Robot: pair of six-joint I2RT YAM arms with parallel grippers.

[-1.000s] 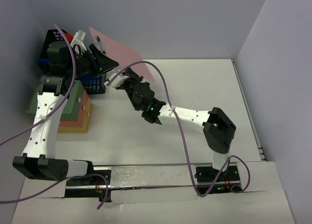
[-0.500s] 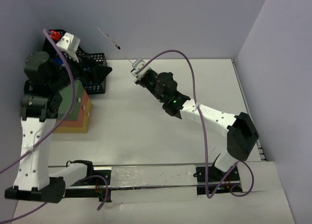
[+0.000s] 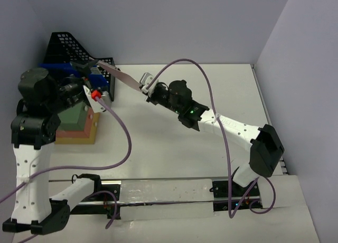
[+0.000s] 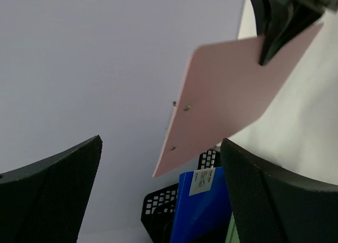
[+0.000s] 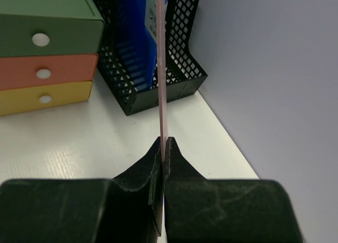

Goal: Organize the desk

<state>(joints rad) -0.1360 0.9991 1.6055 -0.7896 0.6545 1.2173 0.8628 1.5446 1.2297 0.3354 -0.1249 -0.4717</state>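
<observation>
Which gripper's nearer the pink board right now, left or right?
Right. The right gripper is shut on the near edge of the pink board. The left gripper is open and not touching it, off the board's far end by the black mesh rack.

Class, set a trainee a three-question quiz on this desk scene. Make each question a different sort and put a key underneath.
1. True or false: the right gripper is shut on the edge of the thin pink board.
2. Which drawer sits on top in the drawer unit? A yellow, B green, C orange.
3. In a few words: what stands in the black mesh file holder, and how do the jaws of the left gripper stand?

Key
1. True.
2. B.
3. A blue folder; the jaws are wide open and hold nothing.
</observation>
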